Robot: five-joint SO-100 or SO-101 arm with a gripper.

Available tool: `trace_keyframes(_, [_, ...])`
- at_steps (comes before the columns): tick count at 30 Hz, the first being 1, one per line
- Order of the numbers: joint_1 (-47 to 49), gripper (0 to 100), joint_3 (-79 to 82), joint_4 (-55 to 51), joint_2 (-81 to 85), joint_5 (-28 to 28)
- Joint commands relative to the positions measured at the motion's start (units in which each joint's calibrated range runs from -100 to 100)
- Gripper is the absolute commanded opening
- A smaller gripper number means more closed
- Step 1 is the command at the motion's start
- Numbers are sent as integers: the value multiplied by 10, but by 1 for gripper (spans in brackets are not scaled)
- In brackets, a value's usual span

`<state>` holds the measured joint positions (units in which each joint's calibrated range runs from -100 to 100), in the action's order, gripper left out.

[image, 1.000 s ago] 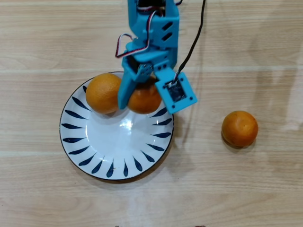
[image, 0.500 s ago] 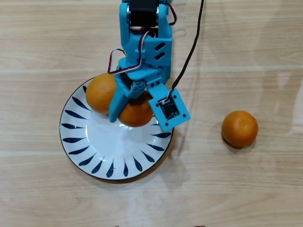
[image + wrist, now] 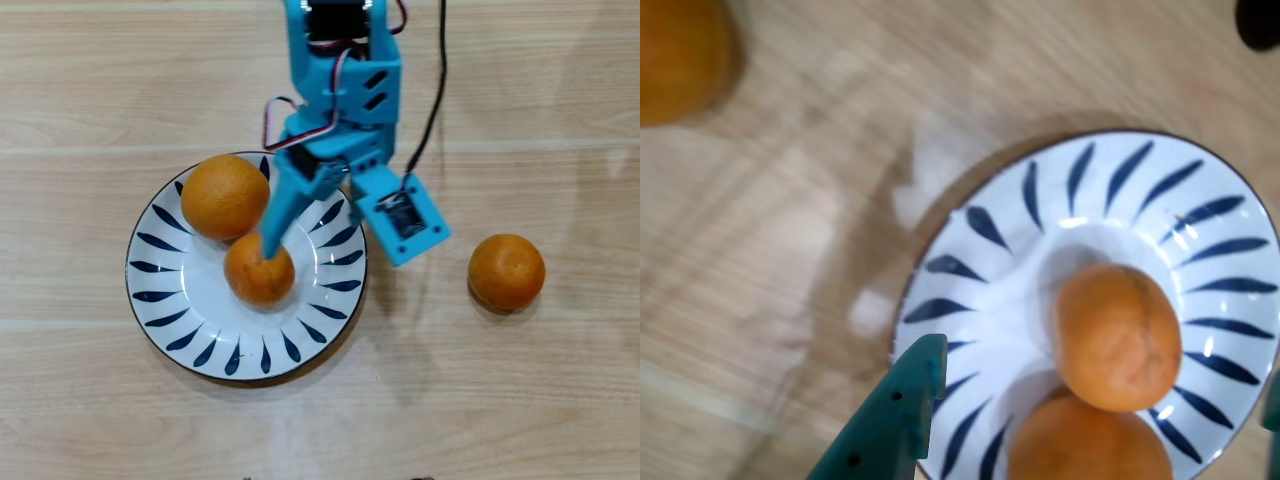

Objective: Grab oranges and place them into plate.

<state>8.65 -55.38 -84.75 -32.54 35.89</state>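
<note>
A: Overhead view. Round white ceramic plate with dark blue leaf strokes at its rim [image 3: 160,300] sits left of centre on the pale wooden table [image 3: 520,400]. Two fruits on it: the larger, brighter round orange [image 3: 224,196] at the far-left rim, the smaller, darker orange [image 3: 259,270] near the plate's middle, the two just beside each other.

B: Third one?

A: The other small orange [image 3: 507,271] lies on the table well right of the plate, alone.

B: The arm?

A: Blue plastic arm [image 3: 343,95] reaches in from the far edge. Its fingers [image 3: 300,228] are spread and grip nothing; one tip [image 3: 271,240] ends right at the smaller orange (touching or just above, cannot tell).

B: Wrist view?

A: Same plate [image 3: 970,260] with both fruits [image 3: 1116,336] [image 3: 1090,440]; one dark finger [image 3: 890,420] at the near edge, clear of them.
</note>
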Motion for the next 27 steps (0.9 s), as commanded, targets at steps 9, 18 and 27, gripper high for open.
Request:
trace_keyframes(9, [199, 23, -13, 84, 55, 102])
trace_keyframes(18, [263, 43, 42, 241, -5, 149])
trace_keyframes(27, [256, 51, 41, 277, -64, 150])
